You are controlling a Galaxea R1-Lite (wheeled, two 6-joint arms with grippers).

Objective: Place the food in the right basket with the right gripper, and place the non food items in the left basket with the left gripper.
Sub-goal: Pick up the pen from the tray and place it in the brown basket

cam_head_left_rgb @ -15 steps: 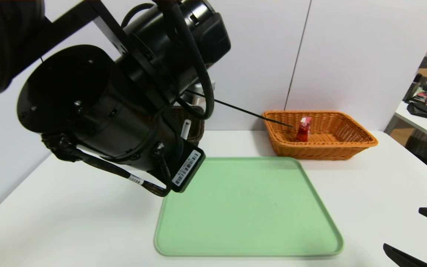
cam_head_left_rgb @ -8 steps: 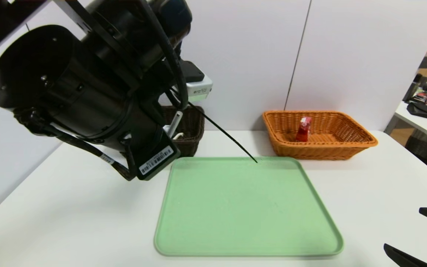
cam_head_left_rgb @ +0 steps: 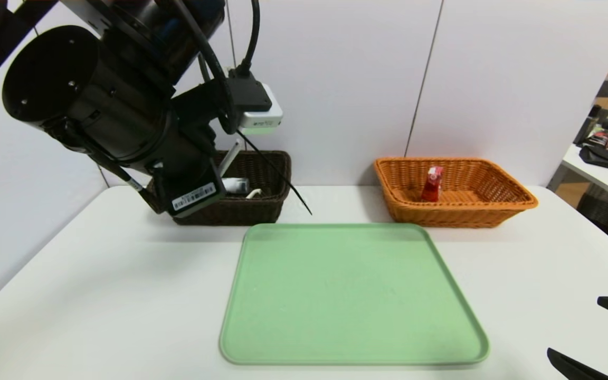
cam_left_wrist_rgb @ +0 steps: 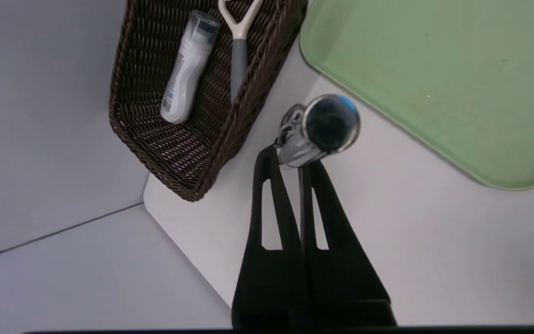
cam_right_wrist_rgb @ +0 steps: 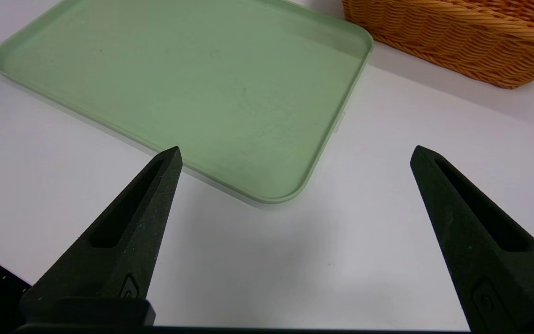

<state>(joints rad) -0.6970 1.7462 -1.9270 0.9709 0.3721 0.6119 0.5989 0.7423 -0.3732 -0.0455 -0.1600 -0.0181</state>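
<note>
Silver flashlight (cam_left_wrist_rgb: 320, 127) clamped between left gripper (cam_left_wrist_rgb: 295, 160) fingers, just beside dark basket (cam_left_wrist_rgb: 155, 139); right fingers (cam_right_wrist_rgb: 132, 222) apart.

On my worktop (cam_head_left_rgb: 98, 295), the tray (cam_head_left_rgb: 354, 295) lies in front; behind it the left basket (cam_head_left_rgb: 262, 211) holds a bottle (cam_left_wrist_rgb: 186, 69) and a peeler (cam_left_wrist_rgb: 239, 41), and the right basket (cam_head_left_rgb: 457, 208) a packet (cam_head_left_rgb: 433, 184).

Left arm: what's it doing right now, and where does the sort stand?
The left gripper is shut on a shiny metal cylinder, held in the air just outside the dark basket, which already holds a white bottle and a white-and-grey tool. The orange basket holds a red packet. Nothing lies on the green tray. The right gripper sits open and parked near the tray's corner.
</note>
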